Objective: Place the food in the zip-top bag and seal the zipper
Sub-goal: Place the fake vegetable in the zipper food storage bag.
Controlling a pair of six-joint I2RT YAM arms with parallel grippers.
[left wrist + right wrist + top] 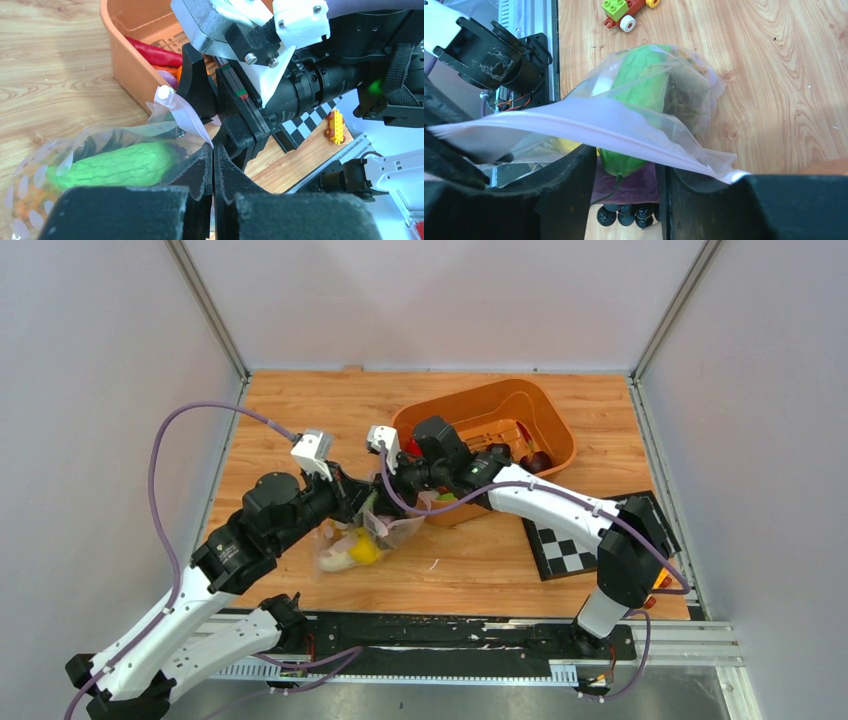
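1. Where the two arms meet mid-table, you've got the zip-top bag (pixel 345 540) with its body on the wooden table (pixel 300 410), just in front of the orange tub (pixel 480 405). Its mouth end is raised up to the grippers.
2. L gripper (pixel 213 152): jaws pressed together, nipping the bag's mouth edge at one end of the zipper (pixel 589 122).
3. R gripper (pixel 628 160): jaws spread, both fingers on the same side of the zipper, and the strip runs across the gap. You can't tell from the wrist cam whether a pad touches it.
4. Inside the bag you'll see a green bumpy gourd (pixel 120 165) and a yellow lemon (pixel 366 551). Dark grapes (pixel 624 215) show below the gourd.
5. In the tub: a red chilli (pixel 152 50) lies against the near wall.
6. To your R: a checkerboard (pixel 565 545) lies flat on the table, w/ a yellow-red toy block (pixel 336 126) just beside it.
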